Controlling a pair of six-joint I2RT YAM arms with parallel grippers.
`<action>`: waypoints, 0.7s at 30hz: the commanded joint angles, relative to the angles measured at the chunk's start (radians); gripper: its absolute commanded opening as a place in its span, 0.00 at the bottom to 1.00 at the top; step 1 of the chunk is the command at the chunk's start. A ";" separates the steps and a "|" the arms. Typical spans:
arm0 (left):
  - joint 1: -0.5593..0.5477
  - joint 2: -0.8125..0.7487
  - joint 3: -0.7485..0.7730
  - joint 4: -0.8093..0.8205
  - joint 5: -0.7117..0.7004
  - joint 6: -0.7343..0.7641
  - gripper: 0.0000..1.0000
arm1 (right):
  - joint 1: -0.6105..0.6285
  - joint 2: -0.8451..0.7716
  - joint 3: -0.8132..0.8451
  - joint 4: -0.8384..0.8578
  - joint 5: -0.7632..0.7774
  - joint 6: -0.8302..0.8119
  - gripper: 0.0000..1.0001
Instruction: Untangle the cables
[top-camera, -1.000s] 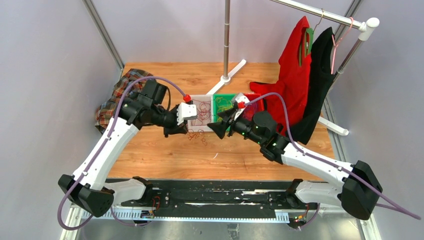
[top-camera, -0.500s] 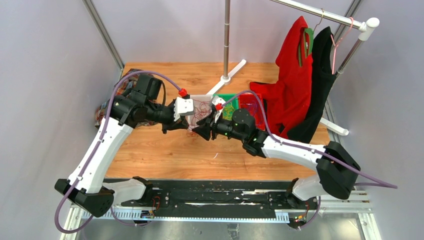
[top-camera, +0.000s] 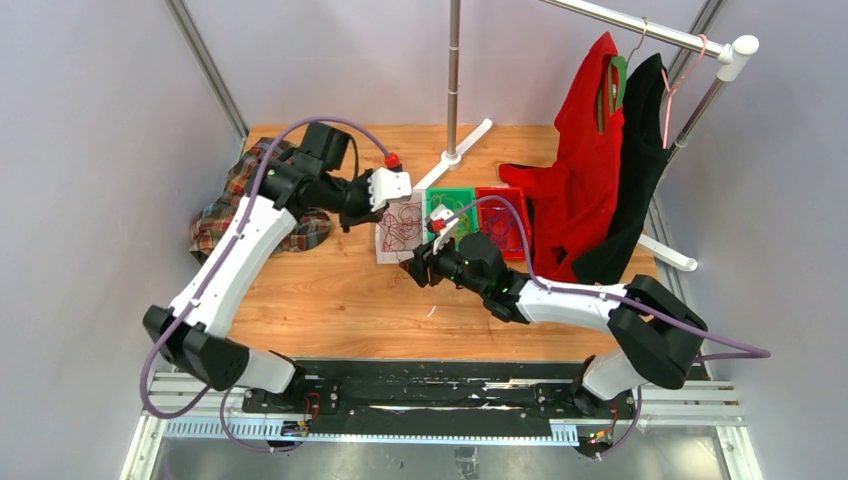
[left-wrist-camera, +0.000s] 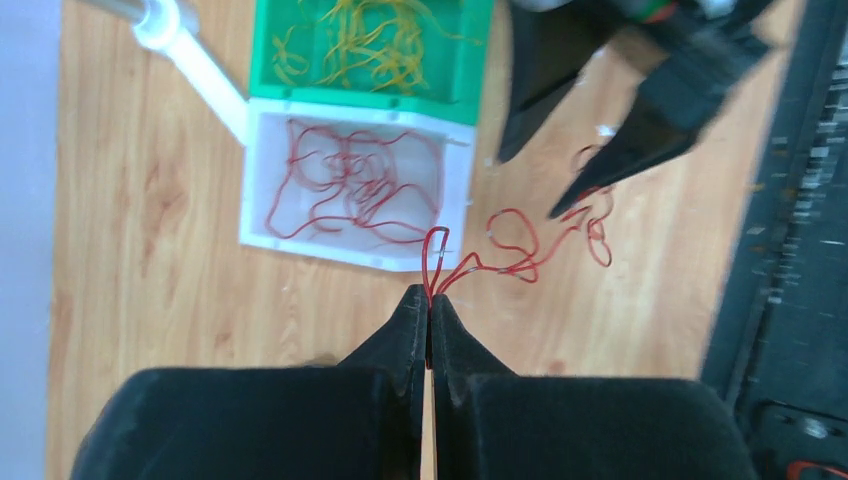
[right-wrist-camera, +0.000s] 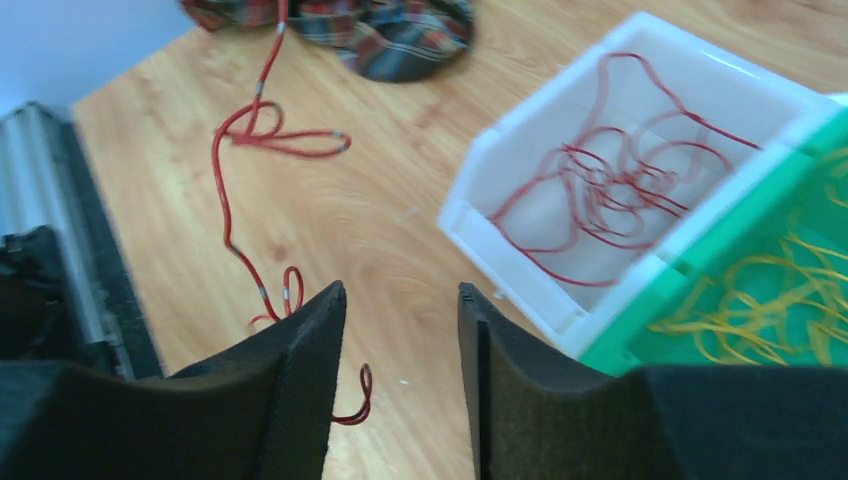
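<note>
Wooden tabletop (top-camera: 340, 300), centre frame: the left gripper (left-wrist-camera: 430, 300) pinches shut on a loop of red cable (left-wrist-camera: 515, 250). The cable trails past the white bin (left-wrist-camera: 255, 170) to the right gripper (right-wrist-camera: 400, 300), whose jaws stand apart, the strand just beside one finger. Since a second ago, the left gripper has swung toward upper frame and the right gripper has slid left.

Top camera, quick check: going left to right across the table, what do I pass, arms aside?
Plaid cloth → white bin → green bin → red bin → red garment → black garment.
</note>
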 joint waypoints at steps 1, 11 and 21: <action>0.004 0.041 -0.070 0.263 -0.200 -0.025 0.01 | -0.020 -0.048 -0.046 -0.036 0.251 0.005 0.51; 0.004 0.150 -0.181 0.586 -0.338 0.009 0.01 | -0.032 -0.174 -0.103 -0.090 0.491 0.028 0.73; 0.004 0.224 -0.162 0.648 -0.304 -0.081 0.00 | -0.035 -0.257 -0.107 -0.122 0.560 -0.001 0.70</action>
